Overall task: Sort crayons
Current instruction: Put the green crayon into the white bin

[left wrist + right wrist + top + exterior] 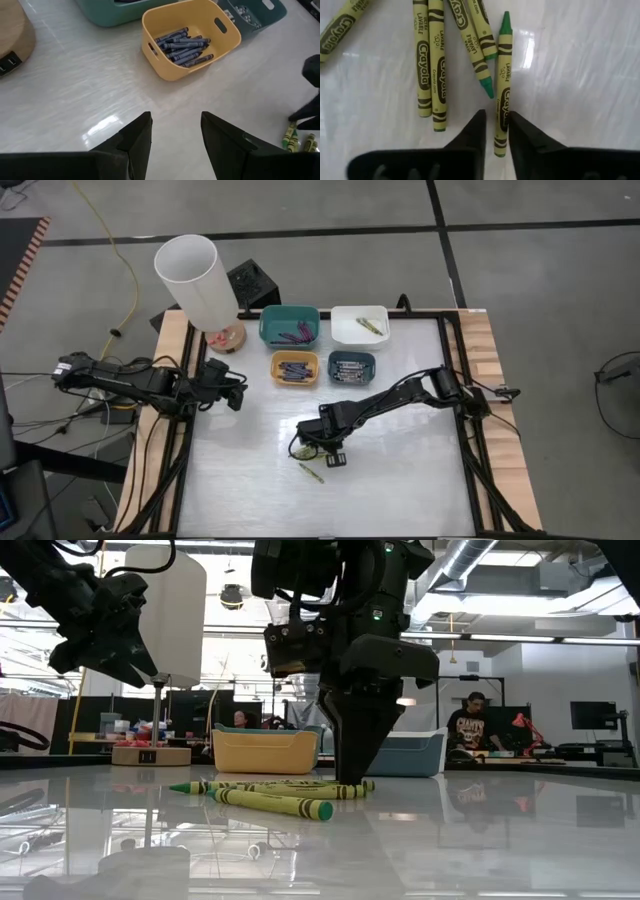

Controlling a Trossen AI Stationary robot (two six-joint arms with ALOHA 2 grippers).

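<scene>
The right end effector [495, 131] is down on the bench [400, 470] near its middle, its fingers closing around one yellow-green crayon [503, 75]; more yellow-green crayons [431, 65] lie just beside it; the left end effector [175, 132] hangs open by the left edge, near the yellow bin [165, 70] of blue crayons [182, 46].

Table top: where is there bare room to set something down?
Free: the white surface between the yellow bin and the right claw, and the stretch right of that arm toward the table's edge. Crowded: around the yellow-green crayons and the bin cluster by the teal bin.
</scene>
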